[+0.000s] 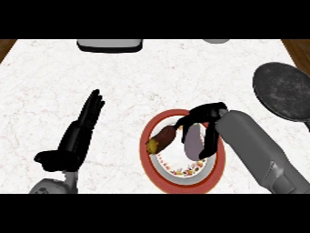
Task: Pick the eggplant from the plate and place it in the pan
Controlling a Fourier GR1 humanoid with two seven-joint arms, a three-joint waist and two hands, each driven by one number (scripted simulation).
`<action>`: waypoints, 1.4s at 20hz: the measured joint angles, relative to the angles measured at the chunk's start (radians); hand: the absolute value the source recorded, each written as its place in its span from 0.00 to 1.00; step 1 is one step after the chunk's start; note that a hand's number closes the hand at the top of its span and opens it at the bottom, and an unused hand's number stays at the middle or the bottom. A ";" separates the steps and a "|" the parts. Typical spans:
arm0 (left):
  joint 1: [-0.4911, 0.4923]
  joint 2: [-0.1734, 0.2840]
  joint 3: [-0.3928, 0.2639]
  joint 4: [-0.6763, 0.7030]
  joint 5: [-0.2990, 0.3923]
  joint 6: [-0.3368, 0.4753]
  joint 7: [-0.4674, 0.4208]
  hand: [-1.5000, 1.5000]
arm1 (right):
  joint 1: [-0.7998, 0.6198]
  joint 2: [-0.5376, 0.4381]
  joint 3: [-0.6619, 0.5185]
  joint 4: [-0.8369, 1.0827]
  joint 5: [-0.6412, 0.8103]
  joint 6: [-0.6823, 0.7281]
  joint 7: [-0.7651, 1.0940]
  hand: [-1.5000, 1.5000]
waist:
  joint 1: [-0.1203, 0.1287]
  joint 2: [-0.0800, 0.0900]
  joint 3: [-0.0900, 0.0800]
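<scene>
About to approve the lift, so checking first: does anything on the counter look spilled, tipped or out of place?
Nothing stands out. The eggplant lies on the plate under the right hand, the pan sits upright at the right, and the left hand rests open on the counter.

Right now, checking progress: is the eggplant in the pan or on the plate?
On the plate. The eggplant lies there under the right robot hand; the pan holds nothing.
</scene>
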 measured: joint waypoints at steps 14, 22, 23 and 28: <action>0.038 0.008 0.032 -0.011 0.007 -0.001 0.013 0.50 | -0.005 -0.058 -0.115 -0.100 0.192 -0.611 0.163 1.00 | -0.045 0.006 0.016; 0.063 0.015 0.038 -0.028 0.002 0.001 0.004 0.50 | 0.024 -0.086 -0.135 -0.344 0.395 -1.052 0.416 1.00 | -0.058 0.008 0.019; 0.067 0.018 0.038 -0.042 0.004 0.000 0.011 0.50 | 0.046 -0.084 -0.138 -0.383 0.412 -1.094 0.443 1.00 | -0.055 0.010 0.019; 0.059 0.014 0.037 -0.044 -0.004 -0.005 0.016 0.50 | 0.163 -0.096 -0.167 -0.612 0.473 -1.198 0.589 1.00 | -0.043 0.019 0.020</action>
